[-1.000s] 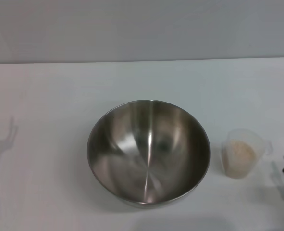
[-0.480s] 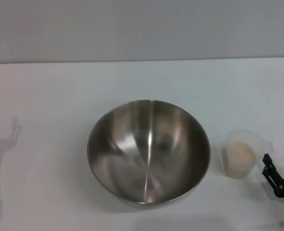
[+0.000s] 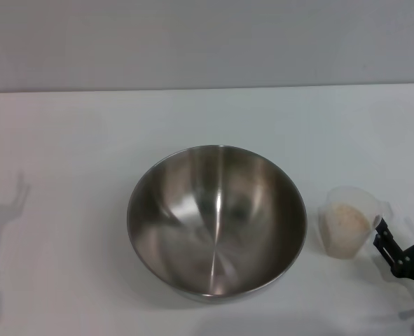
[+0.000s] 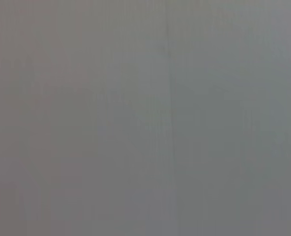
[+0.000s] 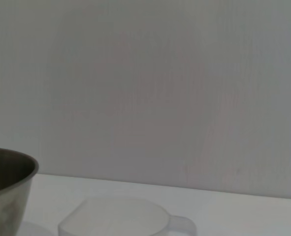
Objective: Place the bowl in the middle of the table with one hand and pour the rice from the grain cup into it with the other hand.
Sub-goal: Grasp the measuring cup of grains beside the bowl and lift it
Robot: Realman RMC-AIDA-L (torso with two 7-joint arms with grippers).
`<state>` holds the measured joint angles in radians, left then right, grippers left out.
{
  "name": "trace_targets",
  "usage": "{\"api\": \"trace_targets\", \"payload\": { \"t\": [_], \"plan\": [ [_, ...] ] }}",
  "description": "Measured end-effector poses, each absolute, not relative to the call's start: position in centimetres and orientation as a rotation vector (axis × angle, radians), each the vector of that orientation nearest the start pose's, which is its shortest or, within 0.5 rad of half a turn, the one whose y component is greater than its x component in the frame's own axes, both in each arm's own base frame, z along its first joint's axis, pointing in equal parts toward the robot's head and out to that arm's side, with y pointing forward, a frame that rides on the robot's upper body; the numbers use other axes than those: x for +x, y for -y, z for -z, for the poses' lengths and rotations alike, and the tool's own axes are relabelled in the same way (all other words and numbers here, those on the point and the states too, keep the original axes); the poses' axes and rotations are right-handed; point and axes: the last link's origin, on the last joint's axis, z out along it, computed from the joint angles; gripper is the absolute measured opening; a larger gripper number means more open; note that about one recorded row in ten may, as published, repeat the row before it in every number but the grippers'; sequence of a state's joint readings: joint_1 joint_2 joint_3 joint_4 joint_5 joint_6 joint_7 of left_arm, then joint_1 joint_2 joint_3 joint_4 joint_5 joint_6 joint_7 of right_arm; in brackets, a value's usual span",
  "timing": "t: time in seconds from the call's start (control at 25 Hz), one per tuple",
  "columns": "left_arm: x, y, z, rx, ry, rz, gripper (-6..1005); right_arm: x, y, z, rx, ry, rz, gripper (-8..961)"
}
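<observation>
Silver-grey steel bowl [image 3: 216, 222], clear grain cup [image 3: 349, 220], pale beige rice [image 3: 342, 227], white table [image 3: 73, 140], black tool [image 3: 401, 235]

You see only the right gripper [image 3: 401, 232]: matte black, angular fingers. A small silver cylindrical part shows just below it.

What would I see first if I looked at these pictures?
First comes the big shiny bowl, sitting empty in the middle of the white table. Just to its right stands a small clear cup holding rice. The right pincer, black with open fingers, is right beside the cup at the table's right edge; the left pincer is out of sight.
</observation>
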<state>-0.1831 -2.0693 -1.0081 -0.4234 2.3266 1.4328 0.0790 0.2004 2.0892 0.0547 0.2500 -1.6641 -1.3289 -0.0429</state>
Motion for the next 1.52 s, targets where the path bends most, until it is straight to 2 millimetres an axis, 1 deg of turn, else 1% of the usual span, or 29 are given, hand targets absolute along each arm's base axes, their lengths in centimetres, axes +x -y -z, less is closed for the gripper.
{"api": "trace_targets", "payload": {
  "t": [0.68, 0.96, 1.28, 1.48, 1.52],
  "plan": [
    [-32.6, -27.2, -2.4, -1.296, 0.332, 0.761, 860, 35.7, -22.6, 5.4, -1.679, -0.564, -0.561, 624],
    [-32.8, -27.2, -2.2, -1.310, 0.334, 0.749, 860, 35.5, -23.0, 5.6, -1.686, -0.564, -0.565, 616],
    [-32.9, -27.1, -2.0, -1.323, 0.334, 0.740, 860, 35.3, -23.0, 5.8, -1.696, -0.560, -0.568, 608],
    [-33.0, -27.2, -2.0, -1.330, 0.335, 0.733, 860, 35.1, -23.2, 5.9, -1.701, -0.556, -0.572, 351],
    [-33.0, -27.2, -2.0, -1.330, 0.335, 0.733, 860, 35.1, -23.2, 5.9, -1.701, -0.556, -0.572, 329]
  ]
}}
